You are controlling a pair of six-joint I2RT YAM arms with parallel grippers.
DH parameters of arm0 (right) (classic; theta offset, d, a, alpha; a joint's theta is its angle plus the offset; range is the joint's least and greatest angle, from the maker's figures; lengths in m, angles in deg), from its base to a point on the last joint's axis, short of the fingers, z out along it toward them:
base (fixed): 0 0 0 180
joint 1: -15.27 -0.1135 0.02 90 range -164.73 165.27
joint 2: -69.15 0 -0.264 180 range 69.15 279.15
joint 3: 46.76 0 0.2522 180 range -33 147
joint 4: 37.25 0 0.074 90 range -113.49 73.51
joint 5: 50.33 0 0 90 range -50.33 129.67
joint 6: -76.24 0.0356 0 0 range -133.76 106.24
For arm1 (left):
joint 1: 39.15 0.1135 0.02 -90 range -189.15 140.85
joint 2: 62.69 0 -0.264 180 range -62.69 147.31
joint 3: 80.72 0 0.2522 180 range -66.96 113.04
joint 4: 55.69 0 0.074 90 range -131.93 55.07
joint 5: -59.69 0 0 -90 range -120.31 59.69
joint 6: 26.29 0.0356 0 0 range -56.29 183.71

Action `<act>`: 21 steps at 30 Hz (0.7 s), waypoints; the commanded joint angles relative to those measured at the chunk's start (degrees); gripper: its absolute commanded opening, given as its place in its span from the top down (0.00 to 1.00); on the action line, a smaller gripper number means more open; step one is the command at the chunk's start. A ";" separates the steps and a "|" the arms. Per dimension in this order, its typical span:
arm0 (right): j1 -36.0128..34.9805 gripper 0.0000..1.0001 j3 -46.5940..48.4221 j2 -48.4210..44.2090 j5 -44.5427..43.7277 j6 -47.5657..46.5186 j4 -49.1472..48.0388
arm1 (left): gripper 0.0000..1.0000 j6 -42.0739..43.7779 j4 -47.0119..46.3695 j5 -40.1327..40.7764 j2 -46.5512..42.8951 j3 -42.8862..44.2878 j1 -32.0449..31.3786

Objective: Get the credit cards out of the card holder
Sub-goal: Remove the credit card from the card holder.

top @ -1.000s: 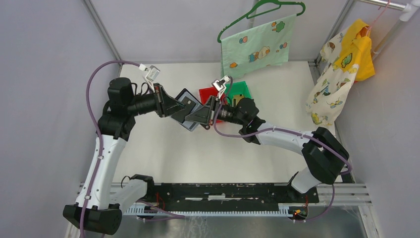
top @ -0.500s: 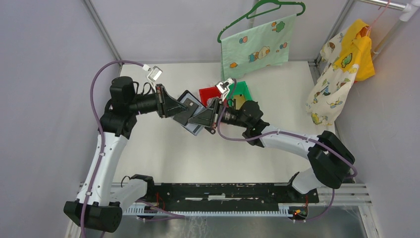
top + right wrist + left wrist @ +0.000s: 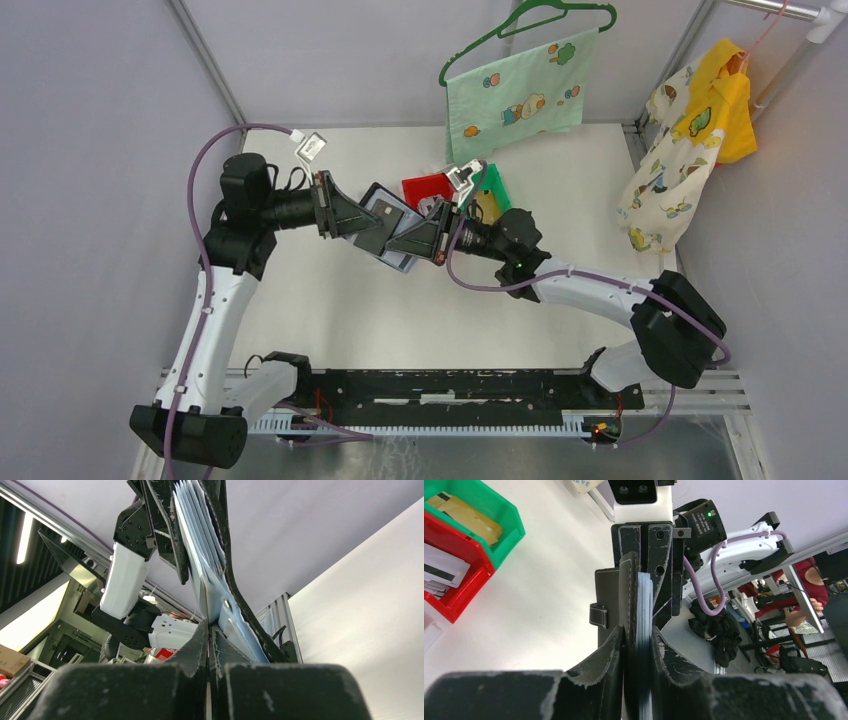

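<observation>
The black card holder hangs above the table between both arms. My left gripper is shut on its folded end; in the left wrist view the card holder stands edge-on between the jaws of my left gripper, snap tab to the left. My right gripper meets the holder's open end. In the right wrist view the grey-blue sleeves fan out and my right gripper is shut on the thin edge of a credit card that sticks out of them. Other credit cards stay hidden in the sleeves.
A red bin with whitish cards and a green bin with tan cards stand behind the grippers. A green cloth on a hanger and yellow clothing hang at the back and right.
My right gripper has shut on a card's edge at the holder's open end. Both grippers and the holder drifted slightly right.
</observation>
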 commanded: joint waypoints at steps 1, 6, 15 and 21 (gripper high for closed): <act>1.52 1.00 0.39 -2.17 -6.06 -0.86 -6.97 | 0.95 -4.66 1.36 -9.66 -2.44 1.02 -0.87; 1.52 1.00 0.65 -1.71 -5.81 -0.57 -7.70 | 0.85 -2.59 4.56 -9.96 -1.98 1.15 -0.80; 1.60 1.00 1.36 -1.94 -4.73 -1.75 -5.59 | 0.69 1.77 8.64 -13.07 -0.63 3.88 -0.85; 1.78 1.00 0.37 -2.44 -4.47 -1.83 -5.67 | 0.76 5.57 13.13 -14.60 2.33 7.76 -0.82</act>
